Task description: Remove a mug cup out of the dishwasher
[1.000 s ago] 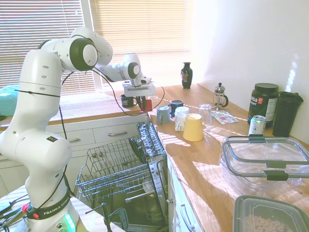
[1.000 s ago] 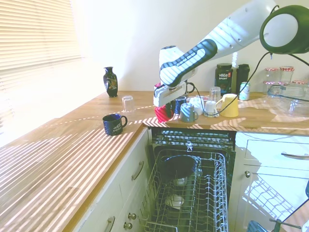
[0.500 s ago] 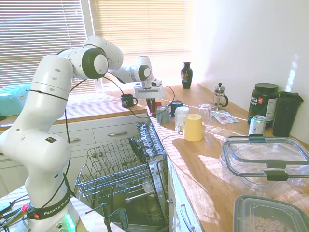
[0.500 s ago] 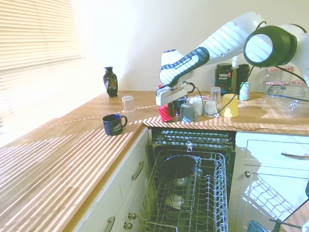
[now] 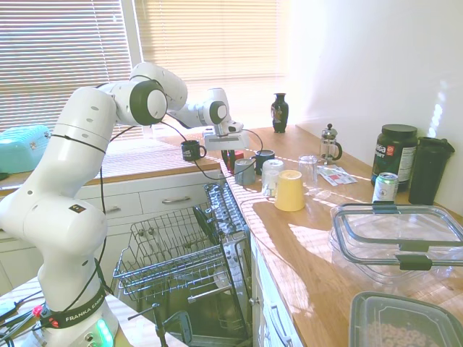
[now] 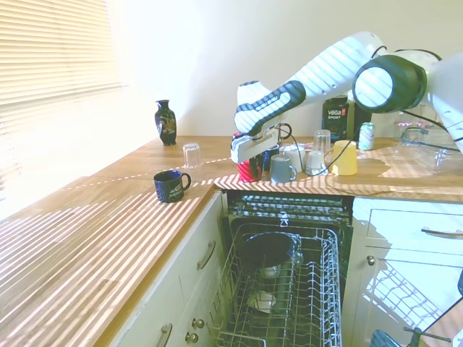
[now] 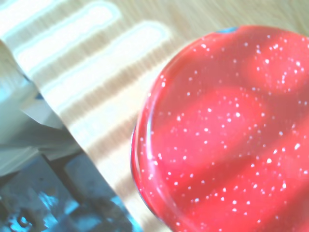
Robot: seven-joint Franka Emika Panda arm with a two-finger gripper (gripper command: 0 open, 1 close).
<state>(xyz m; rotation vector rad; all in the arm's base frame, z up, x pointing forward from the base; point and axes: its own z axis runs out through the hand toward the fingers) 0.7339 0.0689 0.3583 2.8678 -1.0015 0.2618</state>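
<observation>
Change: the gripper [image 6: 248,160] has carried the mug [image 6: 248,170] lower and further onto the counter [image 6: 181,155] than a second ago, beside the grey cup [image 6: 281,168].
Meaning: the mug is out of the dishwasher [image 6: 286,278] (bottom centre); probably only setting down and letting go remain.
Tool: clenched on the mug, as best I can judge.
Mug: centre frame, at counter level.
Hidden: contact with the wood; the fingers, mostly; the wrist view [image 7: 227,130] shows speckled red and some counter.
</observation>
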